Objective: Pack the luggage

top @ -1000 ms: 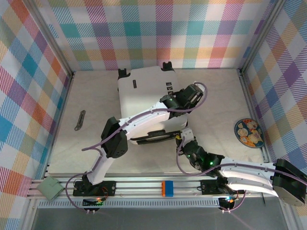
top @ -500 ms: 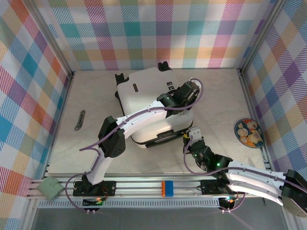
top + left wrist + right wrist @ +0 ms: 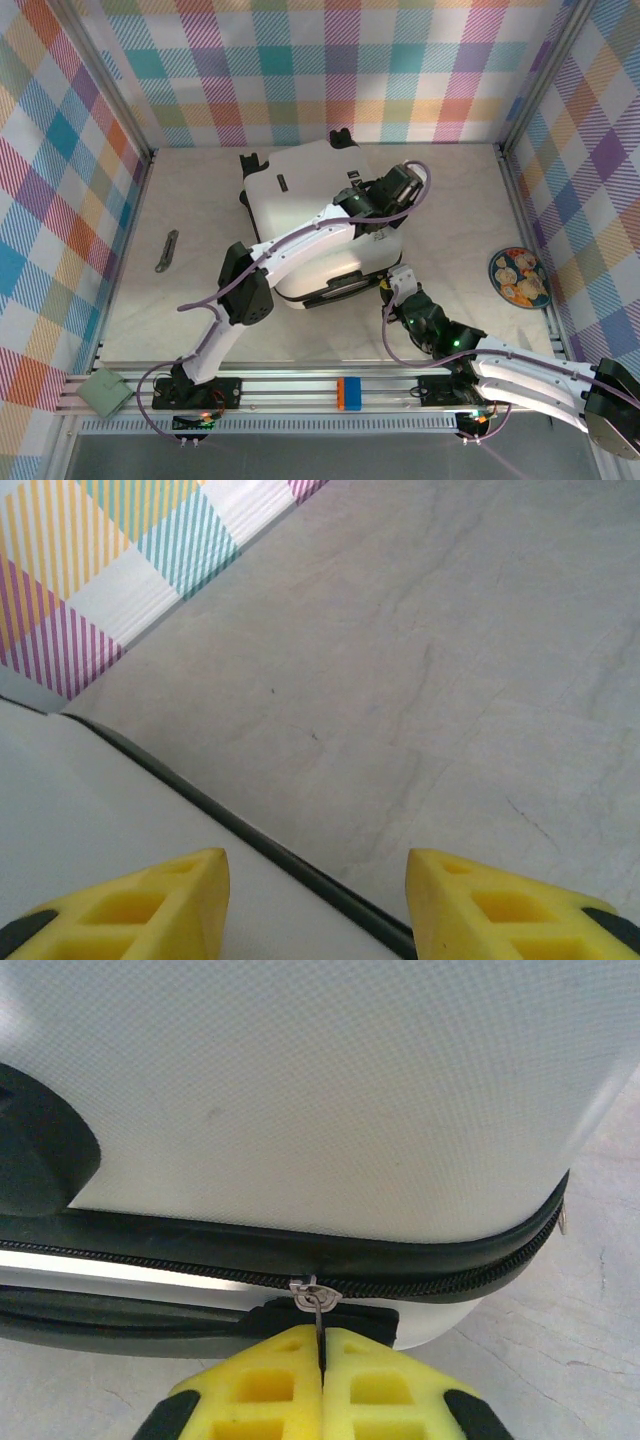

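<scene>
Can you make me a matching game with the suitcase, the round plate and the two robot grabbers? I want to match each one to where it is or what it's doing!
Things:
1. luggage
2. round plate
3. right gripper
4. left gripper

Places or states:
A. jaws shut on the zipper pull
B. near the right edge of the table
C. jaws apart, nothing between them
D. white, closed, in the middle of the table

Pairs: 1-D, 2-B, 3-A, 4-C
</scene>
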Motion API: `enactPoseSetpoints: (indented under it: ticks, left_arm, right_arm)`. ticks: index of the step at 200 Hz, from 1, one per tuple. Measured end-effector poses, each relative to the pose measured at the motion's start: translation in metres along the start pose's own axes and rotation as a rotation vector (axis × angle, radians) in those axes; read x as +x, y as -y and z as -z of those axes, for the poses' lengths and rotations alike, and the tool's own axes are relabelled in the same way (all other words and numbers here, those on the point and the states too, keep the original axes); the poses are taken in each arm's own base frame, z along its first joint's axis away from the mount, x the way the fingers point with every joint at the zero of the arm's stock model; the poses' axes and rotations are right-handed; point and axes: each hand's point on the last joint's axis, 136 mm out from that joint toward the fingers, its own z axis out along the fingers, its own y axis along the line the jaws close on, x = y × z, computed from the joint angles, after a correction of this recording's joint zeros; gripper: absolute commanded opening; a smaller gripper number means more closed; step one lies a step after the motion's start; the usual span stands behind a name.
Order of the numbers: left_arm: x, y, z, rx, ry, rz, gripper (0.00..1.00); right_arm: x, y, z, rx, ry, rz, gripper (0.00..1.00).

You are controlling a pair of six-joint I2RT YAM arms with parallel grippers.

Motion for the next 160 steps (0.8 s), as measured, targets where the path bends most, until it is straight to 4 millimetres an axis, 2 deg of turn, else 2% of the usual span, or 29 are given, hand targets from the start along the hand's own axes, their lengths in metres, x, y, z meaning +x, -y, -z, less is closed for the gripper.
enactPoseSetpoints:
  ticks: [41,69,123,160]
  left_arm:
    - [-0.007,0.014,-0.022,-0.076,0.015,-0.117,0.53]
    - [-0.001,0.021,-0.029,-0.129,-0.006,-0.221,0.49]
    - [0.021,0.029,-0.015,-0.117,-0.077,-0.343,0.39]
    - [0.025,0.032,0.0,-0.067,-0.033,-0.298,0.35]
  right_arm:
    - [-0.001,-0.001,0.002,-0.01,0.001,0.013,0.0]
    - [-0.003,-0.005,0.005,-0.04,0.008,0.01,0.0]
    - [-0.003,-0.012,0.012,-0.092,0.014,-0.004,0.0]
    - [-0.003,-0.011,0.012,-0.061,-0.017,-0.107,0.0]
